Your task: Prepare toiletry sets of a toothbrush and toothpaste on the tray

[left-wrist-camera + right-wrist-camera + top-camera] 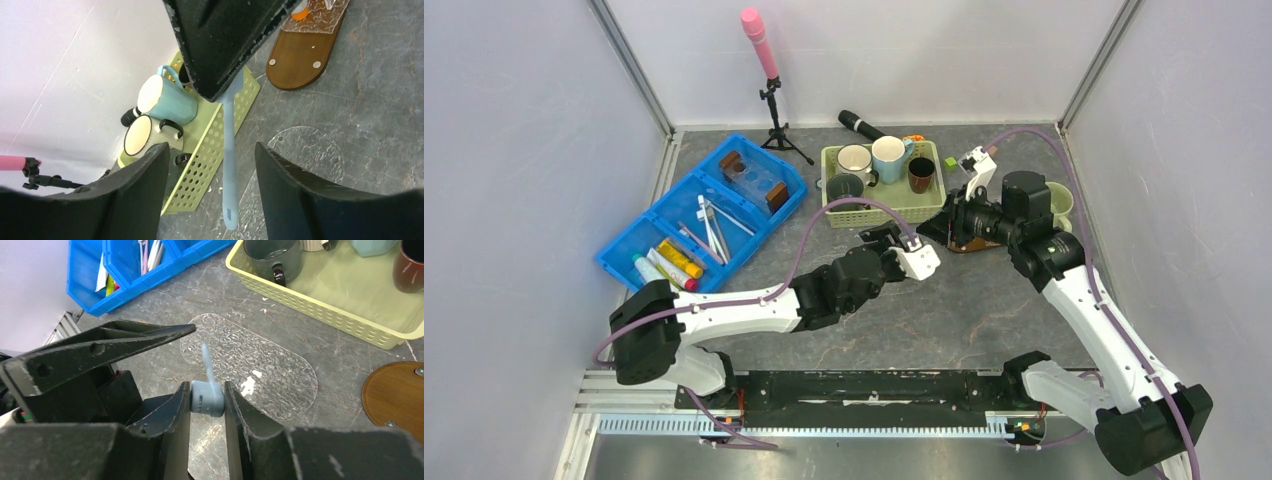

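Observation:
My right gripper (207,390) is shut on the head end of a pale blue toothbrush (207,365). In the left wrist view the toothbrush (228,150) hangs handle-down from the right gripper (225,40). It passes between the fingers of my open left gripper (211,150) without touching them. Both grippers meet in front of the green basket, left gripper (921,258) beside right gripper (946,228). The dark-brown tray (300,55) lies just beyond, with an orange toothpaste (300,12) at its far end. More toothpaste tubes (679,260) lie in the blue bin.
The blue divided bin (699,210) at left holds more brushes. The green basket (884,190) holds several mugs. A clear textured oval sheet (260,365) lies on the table under the grippers. A pink-topped stand (769,90) and a black microphone (860,124) are at the back.

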You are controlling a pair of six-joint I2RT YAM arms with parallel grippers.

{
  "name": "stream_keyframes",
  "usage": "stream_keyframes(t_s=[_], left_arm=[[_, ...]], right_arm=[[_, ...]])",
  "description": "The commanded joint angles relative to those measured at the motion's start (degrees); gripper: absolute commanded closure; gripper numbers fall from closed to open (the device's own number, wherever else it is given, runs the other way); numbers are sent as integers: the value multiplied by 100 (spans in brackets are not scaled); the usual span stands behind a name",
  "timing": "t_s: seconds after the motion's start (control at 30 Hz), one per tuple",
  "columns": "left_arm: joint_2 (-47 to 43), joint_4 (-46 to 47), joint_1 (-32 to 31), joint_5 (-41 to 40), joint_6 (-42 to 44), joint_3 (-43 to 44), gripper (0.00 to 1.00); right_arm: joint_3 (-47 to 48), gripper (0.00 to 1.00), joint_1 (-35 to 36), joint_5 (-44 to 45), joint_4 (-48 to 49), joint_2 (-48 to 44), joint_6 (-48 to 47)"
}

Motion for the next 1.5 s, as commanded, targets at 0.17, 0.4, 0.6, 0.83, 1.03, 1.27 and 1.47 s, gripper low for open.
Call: stream_keyframes(t_s=[0.17,0.4,0.6,0.83,1.03,1.27,1.47], left_arm=[[-109,570,-50,-346,-61,-110,1],[-488,354,-39,-382,-359,-215,0],[-857,98,-14,-476,-656,-273,0],[-1327,-496,340,-573,-1276,-173,0],[-1902,-1246,1039,-632,-2190,-40,0],[-2588,-1941,1865,-852,-2822,37,0],[-3074,-2541,2808,-839,-3440,19,0]], right_arm=[[320,100,14,646,-439,19,-503],[706,100,13,1494,-917,-170,-893],[880,100,9,2353,-1185,-442,-1135],[970,100,9,3500,-1432,-830,-1326],[855,100,5,4286,-1470,-1201,-1372],[504,100,10,4875,-1351,-1608,-1307],[178,100,9,5237,-1046,-1933,-1272]])
